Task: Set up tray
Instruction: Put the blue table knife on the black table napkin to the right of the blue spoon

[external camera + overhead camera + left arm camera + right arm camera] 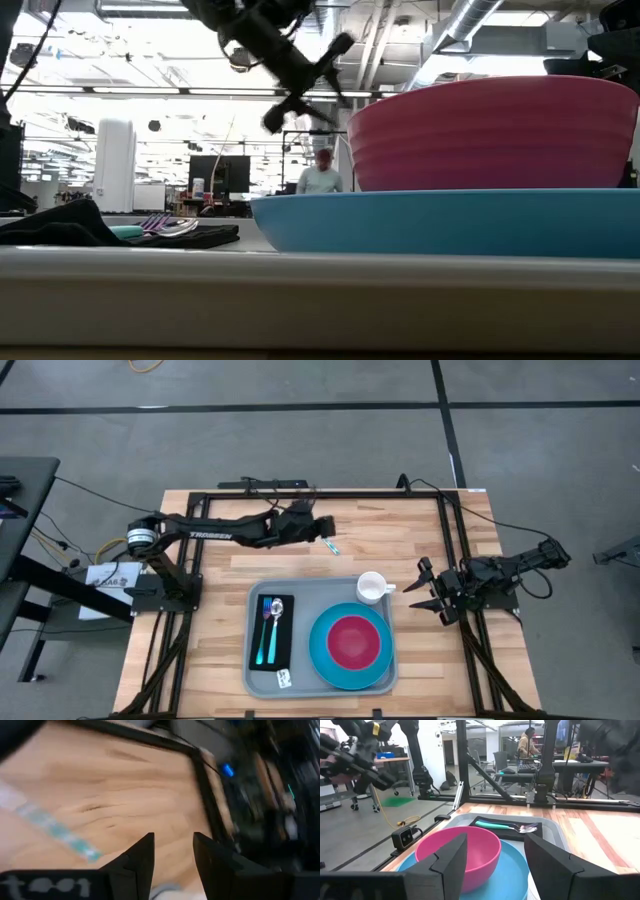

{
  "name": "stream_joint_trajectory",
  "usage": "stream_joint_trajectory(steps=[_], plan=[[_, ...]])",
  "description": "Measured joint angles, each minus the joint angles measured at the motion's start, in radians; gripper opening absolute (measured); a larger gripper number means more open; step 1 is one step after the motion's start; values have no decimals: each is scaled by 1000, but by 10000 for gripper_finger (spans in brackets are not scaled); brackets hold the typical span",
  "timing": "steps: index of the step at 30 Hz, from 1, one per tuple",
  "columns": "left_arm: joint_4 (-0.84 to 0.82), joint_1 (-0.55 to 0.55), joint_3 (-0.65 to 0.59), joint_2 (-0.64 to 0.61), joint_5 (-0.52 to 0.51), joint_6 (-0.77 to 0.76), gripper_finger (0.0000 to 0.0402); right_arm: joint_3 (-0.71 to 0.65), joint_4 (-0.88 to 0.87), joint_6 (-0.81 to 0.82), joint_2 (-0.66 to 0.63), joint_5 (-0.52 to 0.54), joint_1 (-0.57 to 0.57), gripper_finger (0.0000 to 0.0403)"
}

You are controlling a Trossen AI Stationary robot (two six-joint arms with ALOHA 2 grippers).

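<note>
The grey-blue tray lies at the table's near middle. In it are a black napkin with a spoon and a fork on it, a blue plate carrying a pink bowl, and a white cup in the far right corner. A slim teal-and-white banded strip lies on the wood beyond the tray. My left gripper hovers open just beyond that strip, raised off the table. My right gripper is open to the right of the tray, facing the bowl.
A black frame runs around the wooden tabletop. A small white tag sits at the napkin's near end. Bare wood lies left of the tray and along the far side. A person stands far off in the room.
</note>
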Motion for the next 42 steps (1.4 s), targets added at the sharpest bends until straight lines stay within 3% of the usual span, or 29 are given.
stream_joint_trajectory(steps=[5,10,13,17,21,31,42], plan=[[-264,30,200,98,205,342,122,0,0,0,-1,0,0,188],[-687,78,478,251,374,771,122,0,0,0,-1,0,0,188],[-961,92,666,350,347,1058,122,0,0,0,-1,0,0,188],[-1205,91,857,445,183,1421,122,0,0,0,0,0,0,188],[-1222,91,912,483,117,1583,122,0,0,0,0,0,0,188],[-1148,88,887,494,118,1936,122,0,0,0,0,0,0,188],[-1138,59,885,617,77,2082,122,0,0,0,-1,0,0,188]])
